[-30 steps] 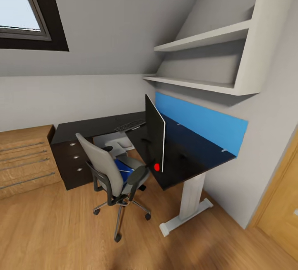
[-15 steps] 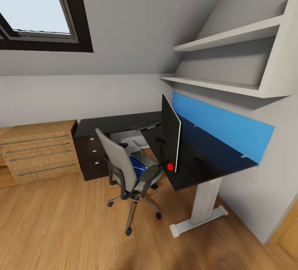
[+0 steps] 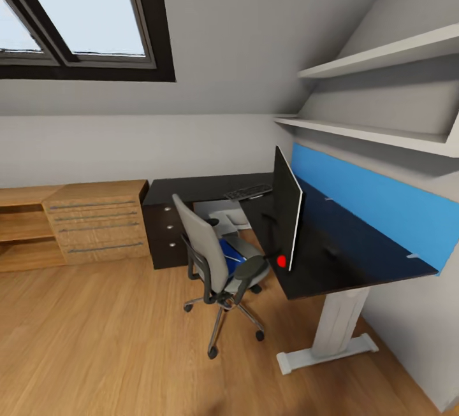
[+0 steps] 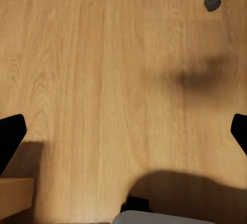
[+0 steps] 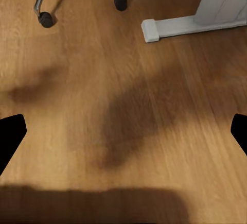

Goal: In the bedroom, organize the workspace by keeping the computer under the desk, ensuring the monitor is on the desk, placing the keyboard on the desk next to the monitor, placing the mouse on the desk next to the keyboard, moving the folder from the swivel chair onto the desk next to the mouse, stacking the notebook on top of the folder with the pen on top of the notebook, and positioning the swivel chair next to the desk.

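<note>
On the grey swivel chair (image 3: 213, 263) seat lies the blue folder (image 3: 229, 251), beside the black corner desk (image 3: 338, 250) bearing the thin black monitor (image 3: 288, 215) and black keyboard (image 3: 248, 192). View has swung left since earlier; things unmoved. Left gripper (image 4: 123, 134) and right gripper (image 5: 123, 134) spread wide above wooden floor (image 3: 95, 346).

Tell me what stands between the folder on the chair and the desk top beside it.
The blue folder lies on the swivel chair seat. The chair's armrest rises on the desk side, and the monitor stands near that edge.
</note>
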Tool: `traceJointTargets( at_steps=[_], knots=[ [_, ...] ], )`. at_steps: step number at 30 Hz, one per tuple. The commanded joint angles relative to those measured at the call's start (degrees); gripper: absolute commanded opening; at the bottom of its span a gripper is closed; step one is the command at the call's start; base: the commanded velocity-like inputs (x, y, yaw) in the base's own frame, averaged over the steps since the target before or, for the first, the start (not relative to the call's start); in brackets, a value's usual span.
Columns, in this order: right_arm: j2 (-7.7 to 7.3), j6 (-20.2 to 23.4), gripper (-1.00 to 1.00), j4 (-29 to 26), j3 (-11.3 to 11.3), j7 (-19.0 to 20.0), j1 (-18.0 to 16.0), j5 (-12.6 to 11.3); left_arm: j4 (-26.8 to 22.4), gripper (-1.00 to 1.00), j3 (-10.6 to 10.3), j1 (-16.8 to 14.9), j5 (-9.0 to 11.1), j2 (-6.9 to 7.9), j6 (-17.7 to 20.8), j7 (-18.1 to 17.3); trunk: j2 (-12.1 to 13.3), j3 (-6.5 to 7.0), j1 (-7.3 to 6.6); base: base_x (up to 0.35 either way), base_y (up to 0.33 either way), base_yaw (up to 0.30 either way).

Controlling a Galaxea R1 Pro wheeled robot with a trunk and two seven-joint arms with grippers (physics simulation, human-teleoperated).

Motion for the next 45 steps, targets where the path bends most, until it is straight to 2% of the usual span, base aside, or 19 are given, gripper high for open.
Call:
traceJointTargets(
  at_steps=[1,9,15,18,21,27,38,45],
  knots=[
    [0.00,-0.1,1.00,0.0,0.1,-0.2,0.0,0.6,0.0,1.00,0.1,0.0,0.2,-0.01,-0.1,0.0,0.0,-0.06,0.00,0.000,-0.022,0.287],
    [-0.13,-0.1,1.00,0.0,0.1,-0.2,0.0,4.0,0.0,1.00,0.1,0.0,0.2,0.04,-0.1,0.0,0.0,-0.06,0.00,0.000,-0.008,0.233],
    [-0.45,0.0,1.00,0.0,0.0,-0.2,0.0,4.2,0.0,1.00,0.1,0.0,0.2,0.00,-0.1,0.0,0.0,-0.06,0.00,0.000,0.000,0.032],
    [0.34,0.3,1.00,1.0,-0.1,-0.3,-0.2,3.9,0.9,1.00,-0.2,0.0,0.2,-0.98,0.7,-0.1,0.0,-0.06,0.00,0.000,0.000,0.000],
    [0.24,0.2,1.00,1.6,-0.1,-0.3,-0.2,3.9,0.7,1.00,-0.2,0.0,0.1,-1.46,0.6,0.0,0.0,-0.06,0.00,0.000,0.000,0.000],
    [-0.79,-0.1,1.00,0.9,0.1,-0.3,-0.2,3.9,2.7,1.00,-0.1,0.0,0.1,-0.89,0.1,-0.3,0.0,-0.06,0.00,0.000,0.000,0.000],
    [-0.75,-0.4,1.00,0.9,0.1,-0.4,-0.2,3.9,4.4,1.00,0.3,0.0,0.3,-0.90,0.1,0.3,0.0,-0.10,0.00,0.000,0.000,0.102],
    [-0.79,-0.5,1.00,0.9,0.3,-0.3,-0.2,4.0,4.4,1.00,0.3,0.0,0.3,-1.07,0.5,0.4,-2.8,-1.38,1.54,0.000,0.000,0.038]
  ],
)
